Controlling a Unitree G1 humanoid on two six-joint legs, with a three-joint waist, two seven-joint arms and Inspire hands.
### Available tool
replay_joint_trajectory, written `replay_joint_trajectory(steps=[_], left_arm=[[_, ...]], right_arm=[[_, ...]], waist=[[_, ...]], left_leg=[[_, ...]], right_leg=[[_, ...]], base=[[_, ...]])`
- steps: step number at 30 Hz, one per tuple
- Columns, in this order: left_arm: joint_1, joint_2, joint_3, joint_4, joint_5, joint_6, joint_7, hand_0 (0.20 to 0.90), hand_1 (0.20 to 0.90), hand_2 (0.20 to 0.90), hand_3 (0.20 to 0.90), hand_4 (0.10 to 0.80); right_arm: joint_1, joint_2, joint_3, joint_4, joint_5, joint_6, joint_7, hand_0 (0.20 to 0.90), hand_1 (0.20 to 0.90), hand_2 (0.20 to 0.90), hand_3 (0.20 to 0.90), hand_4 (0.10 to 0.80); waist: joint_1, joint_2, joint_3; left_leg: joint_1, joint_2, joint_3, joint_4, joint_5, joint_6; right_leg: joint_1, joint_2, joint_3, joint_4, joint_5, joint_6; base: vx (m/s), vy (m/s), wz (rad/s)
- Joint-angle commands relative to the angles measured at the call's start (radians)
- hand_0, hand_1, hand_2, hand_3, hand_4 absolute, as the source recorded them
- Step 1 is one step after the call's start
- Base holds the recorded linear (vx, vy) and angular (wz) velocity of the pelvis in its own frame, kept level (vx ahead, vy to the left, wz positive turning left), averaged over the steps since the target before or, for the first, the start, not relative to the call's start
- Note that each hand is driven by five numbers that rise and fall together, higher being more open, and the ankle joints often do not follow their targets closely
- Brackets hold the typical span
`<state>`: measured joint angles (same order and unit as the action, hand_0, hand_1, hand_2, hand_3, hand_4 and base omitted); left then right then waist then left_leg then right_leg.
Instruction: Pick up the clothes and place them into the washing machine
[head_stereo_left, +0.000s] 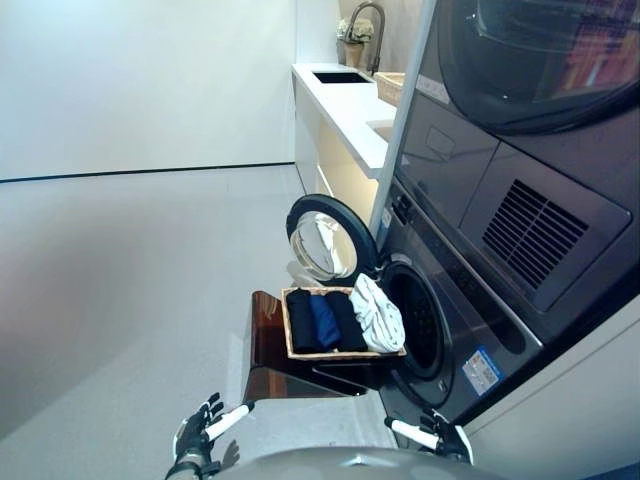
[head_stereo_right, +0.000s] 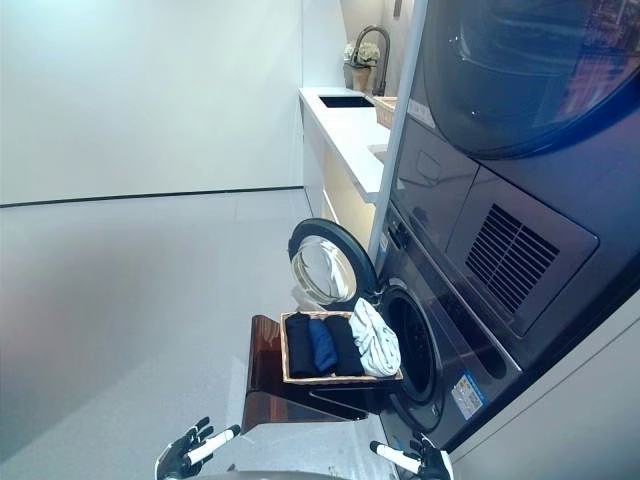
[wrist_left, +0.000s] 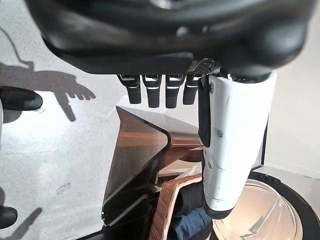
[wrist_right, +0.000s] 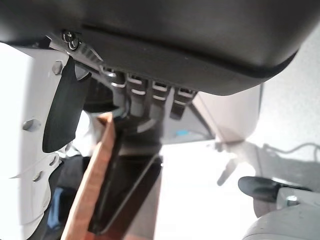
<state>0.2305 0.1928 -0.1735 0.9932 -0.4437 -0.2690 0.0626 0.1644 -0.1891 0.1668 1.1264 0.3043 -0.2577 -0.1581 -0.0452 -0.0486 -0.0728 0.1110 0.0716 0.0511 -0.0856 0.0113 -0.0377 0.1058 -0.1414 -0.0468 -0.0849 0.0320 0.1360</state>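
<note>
Before the dark grey front-loading washing machine (head_stereo_left: 440, 330), in the left eye view, a shallow woven wicker basket (head_stereo_left: 345, 352) sits on a glossy brown wooden stand (head_stereo_left: 268, 350), just beside the open drum. Folded black and blue clothes (head_stereo_left: 322, 320) lie in the basket, and a crumpled white garment (head_stereo_left: 378, 315) hangs over its edge nearest the drum. The round glass door (head_stereo_left: 325, 240) stands swung open. Both hands hover low, well apart from the basket: the left hand (head_stereo_left: 195, 435) and the right hand (head_stereo_left: 448, 438).

From the left wrist view, the left hand's fingers (wrist_left: 150, 92) are straight and relaxed, holding nothing, above the stand.

From the right wrist view, the right hand's fingers (wrist_right: 157, 97) likewise hang loose and empty near the basket's rim.
</note>
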Motion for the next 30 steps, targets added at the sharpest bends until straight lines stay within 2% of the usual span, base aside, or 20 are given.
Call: replay_joint_trajectory(steps=[1,6,10,13,15,19,20,21,22,25,26,27,29,30], left_arm=[[-0.111,0.015,0.033,0.021,0.002,-0.064,-0.016,0.900,0.900,0.900,0.900,0.800],[-0.112,0.016,0.032,0.019,0.007,-0.064,-0.019,0.900,0.900,0.900,0.900,0.800],[-0.113,0.016,0.033,0.008,0.011,-0.064,-0.023,0.900,0.900,0.900,0.900,0.800],[-0.119,0.022,0.035,-0.002,0.013,-0.067,-0.026,0.900,0.900,0.900,0.900,0.800],[-0.121,0.021,0.034,-0.005,0.013,-0.067,-0.024,0.900,0.900,0.900,0.900,0.800],[-0.134,0.027,0.031,-0.012,0.022,-0.068,-0.022,0.900,0.900,0.900,0.900,0.800],[-0.139,0.028,0.028,-0.008,0.026,-0.067,-0.021,0.900,0.900,0.900,0.900,0.800],[-0.149,0.032,0.022,-0.015,0.035,-0.064,-0.021,0.900,0.900,0.900,0.900,0.800],[-0.149,0.032,0.022,-0.015,0.035,-0.063,-0.021,0.900,0.900,0.900,0.900,0.800],[-0.155,0.041,0.025,-0.012,0.042,-0.056,-0.018,0.900,0.900,0.900,0.900,0.800],[-0.153,0.050,0.034,-0.019,0.042,-0.051,-0.018,0.900,0.900,0.900,0.900,0.800],[-0.153,0.050,0.034,-0.019,0.042,-0.051,-0.018,0.900,0.900,0.900,0.900,0.800],[-0.152,0.057,0.047,-0.014,0.042,-0.049,-0.019,0.900,0.900,0.900,0.900,0.800],[-0.152,0.057,0.047,-0.015,0.042,-0.049,-0.019,0.900,0.900,0.900,0.900,0.800]], right_arm=[[-0.097,-0.029,-0.014,-0.008,0.013,-0.042,-0.025,0.900,0.900,0.900,0.900,0.800],[-0.095,-0.031,-0.023,0.000,0.020,-0.040,-0.022,0.900,0.900,0.900,0.900,0.800],[-0.092,-0.032,-0.034,0.004,0.029,-0.037,-0.018,0.900,0.900,0.900,0.900,0.800],[-0.097,-0.030,-0.056,-0.003,0.082,-0.045,-0.001,0.900,0.900,0.900,0.900,0.800],[-0.099,-0.030,-0.066,-0.002,0.094,-0.045,0.001,0.900,0.900,0.900,0.900,0.800],[-0.108,-0.035,-0.084,0.003,0.105,-0.044,-0.001,0.900,0.900,0.900,0.900,0.800],[-0.110,-0.038,-0.088,0.008,0.106,-0.045,-0.005,0.900,0.900,0.900,0.900,0.800],[-0.107,-0.040,-0.094,0.017,0.111,-0.043,-0.004,0.900,0.900,0.900,0.900,0.800],[-0.107,-0.040,-0.094,0.017,0.111,-0.043,-0.004,0.900,0.900,0.900,0.900,0.800],[-0.096,-0.037,-0.105,0.032,0.122,-0.044,-0.006,0.900,0.900,0.900,0.900,0.800],[-0.093,-0.033,-0.105,0.029,0.125,-0.045,-0.006,0.900,0.900,0.900,0.900,0.800],[-0.093,-0.033,-0.104,0.029,0.125,-0.044,-0.006,0.900,0.900,0.900,0.900,0.800],[-0.095,-0.034,-0.108,0.018,0.122,-0.048,-0.007,0.900,0.900,0.900,0.900,0.800],[-0.095,-0.035,-0.108,0.018,0.122,-0.048,-0.007,0.900,0.900,0.900,0.900,0.800]], waist=[[-0.007,0.000,0.029],[-0.007,-0.009,0.040],[-0.002,-0.021,0.054],[0.002,-0.027,0.070],[0.002,-0.026,0.071],[-0.002,-0.018,0.075],[-0.005,-0.016,0.080],[-0.008,-0.011,0.090],[-0.008,-0.011,0.090],[-0.018,-0.004,0.103],[-0.017,0.001,0.111],[-0.018,0.001,0.111],[-0.016,-0.003,0.121],[-0.017,-0.001,0.122]], left_leg=[[-0.009,-0.032,-0.031,-0.002,-0.060,0.009],[-0.005,-0.041,-0.028,0.007,-0.066,0.023],[-0.026,-0.060,-0.022,0.080,-0.102,0.039],[-0.066,-0.090,-0.017,0.169,-0.143,0.056],[-0.069,-0.098,-0.016,0.178,-0.152,0.061],[-0.067,-0.133,-0.012,0.184,-0.166,0.085],[-0.063,-0.143,-0.014,0.184,-0.168,0.092],[-0.052,-0.157,-0.021,0.178,-0.164,0.105],[-0.052,-0.157,-0.021,0.178,-0.164,0.105],[-0.021,-0.171,-0.046,0.151,-0.156,0.121],[-0.004,-0.170,-0.052,0.142,-0.158,0.127],[-0.004,-0.170,-0.052,0.142,-0.159,0.127],[0.010,-0.170,-0.054,0.142,-0.174,0.129],[0.011,-0.169,-0.055,0.142,-0.176,0.129]], right_leg=[[-0.085,0.001,-0.001,0.048,0.052,0.011],[-0.092,-0.012,0.006,0.079,0.040,0.015],[-0.091,-0.035,0.016,0.104,0.035,0.020],[-0.102,-0.057,0.031,0.135,0.038,0.027],[-0.110,-0.063,0.035,0.147,0.040,0.030],[-0.157,-0.093,0.059,0.228,0.077,0.038],[-0.173,-0.103,0.068,0.263,0.091,0.036],[-0.202,-0.116,0.075,0.337,0.119,0.019],[-0.203,-0.117,0.076,0.339,0.118,0.019],[-0.245,-0.126,0.076,0.443,0.166,-0.010],[-0.269,-0.126,0.053,0.494,0.155,-0.026],[-0.269,-0.126,0.053,0.496,0.154,-0.026],[-0.296,-0.130,0.002,0.462,0.135,-0.025],[-0.295,-0.128,0.000,0.462,0.134,-0.026]], base=[[0.001,0.037,-0.04],[0.014,0.045,0.00],[0.018,0.062,0.00],[-0.004,0.088,-0.04],[0.004,0.087,-0.05],[-0.005,0.135,-0.06],[-0.015,0.241,-0.09],[-0.009,0.192,-0.04],[0.007,0.186,0.05],[0.038,0.170,0.13],[0.042,0.149,0.19],[0.063,0.115,0.28],[0.091,0.023,0.25],[0.093,-0.015,0.02]])
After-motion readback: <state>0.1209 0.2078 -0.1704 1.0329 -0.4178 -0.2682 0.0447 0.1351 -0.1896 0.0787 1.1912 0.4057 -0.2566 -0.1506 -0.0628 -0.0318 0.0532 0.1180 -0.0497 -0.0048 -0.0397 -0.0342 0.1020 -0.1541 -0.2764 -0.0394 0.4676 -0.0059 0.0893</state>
